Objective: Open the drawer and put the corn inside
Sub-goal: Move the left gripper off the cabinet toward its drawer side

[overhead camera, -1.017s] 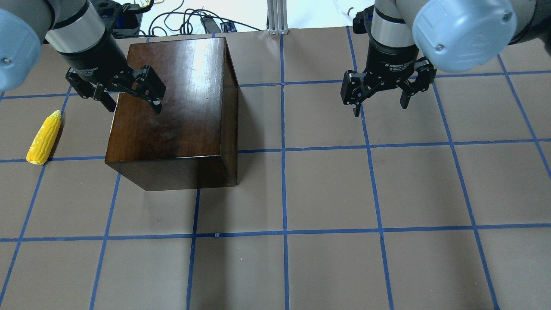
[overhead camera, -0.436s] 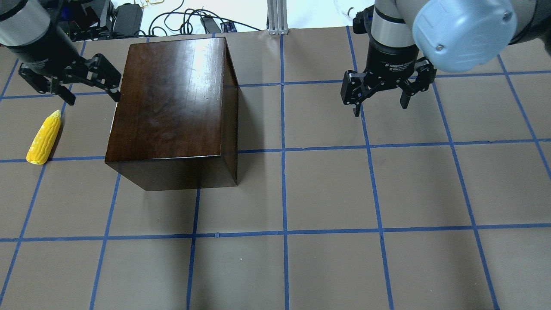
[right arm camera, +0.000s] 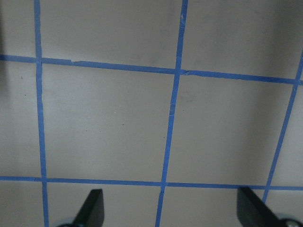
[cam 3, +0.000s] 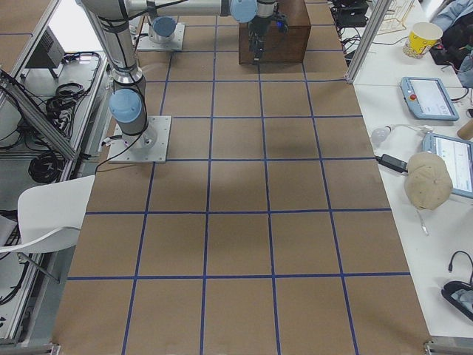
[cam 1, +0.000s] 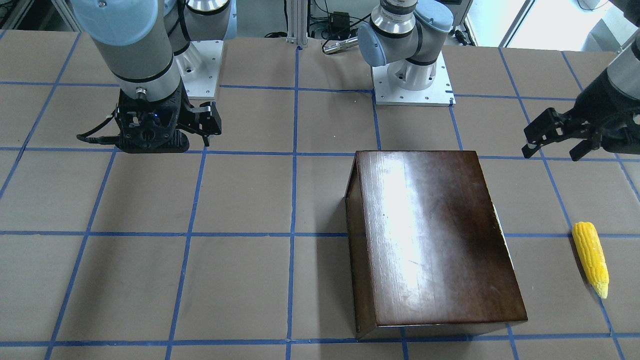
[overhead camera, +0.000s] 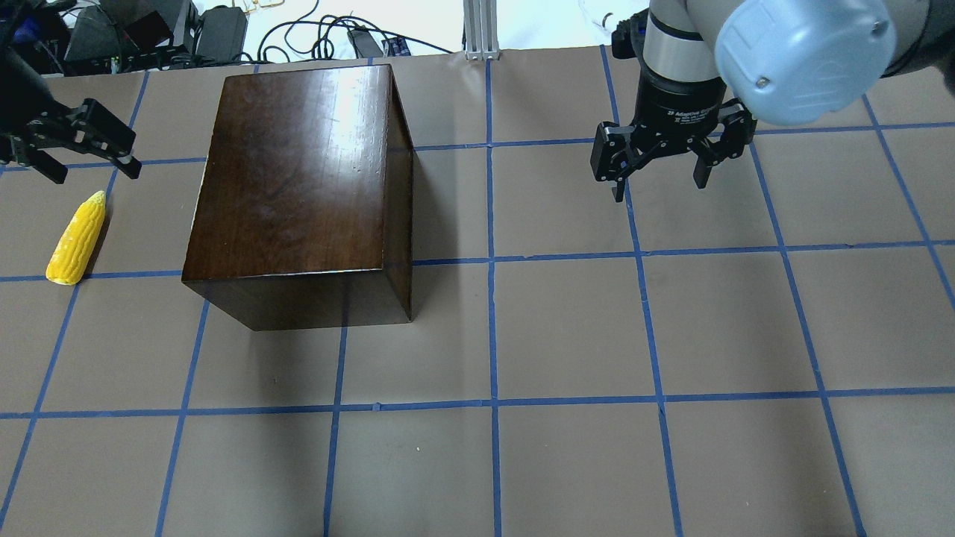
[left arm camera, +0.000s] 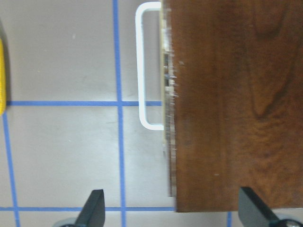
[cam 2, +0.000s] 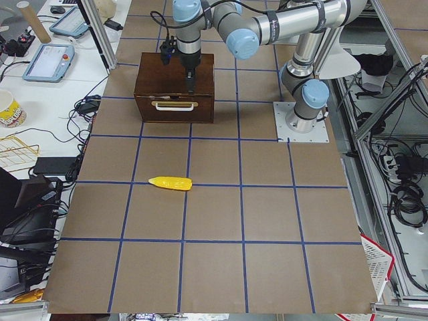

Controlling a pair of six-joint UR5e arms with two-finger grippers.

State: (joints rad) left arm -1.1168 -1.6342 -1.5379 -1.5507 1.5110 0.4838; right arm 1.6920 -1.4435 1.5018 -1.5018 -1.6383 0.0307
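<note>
The dark brown wooden box (overhead camera: pixel 298 179) stands at the table's left. Its drawer front (left arm camera: pixel 166 94) with a white handle (left arm camera: pixel 147 66) faces left and sits flush, shut. The yellow corn (overhead camera: pixel 77 239) lies on the table left of the box, right of it in the front view (cam 1: pixel 591 257). My left gripper (overhead camera: pixel 95 175) is open and empty, hovering above the table between box and corn, just beyond the corn's tip; its fingertips (left arm camera: pixel 92 208) straddle the box's front edge. My right gripper (overhead camera: pixel 659 190) is open and empty over bare table at the far right.
Brown paper with a blue tape grid covers the table (overhead camera: pixel 567 335). Cables and power supplies (overhead camera: pixel 224 30) lie past the far edge. Both robot bases (cam 1: pixel 412 80) stand on the robot's side.
My left gripper has moved left, off the box top, to hover past the box's drawer side near the corn. The right arm, box and corn have not moved.
</note>
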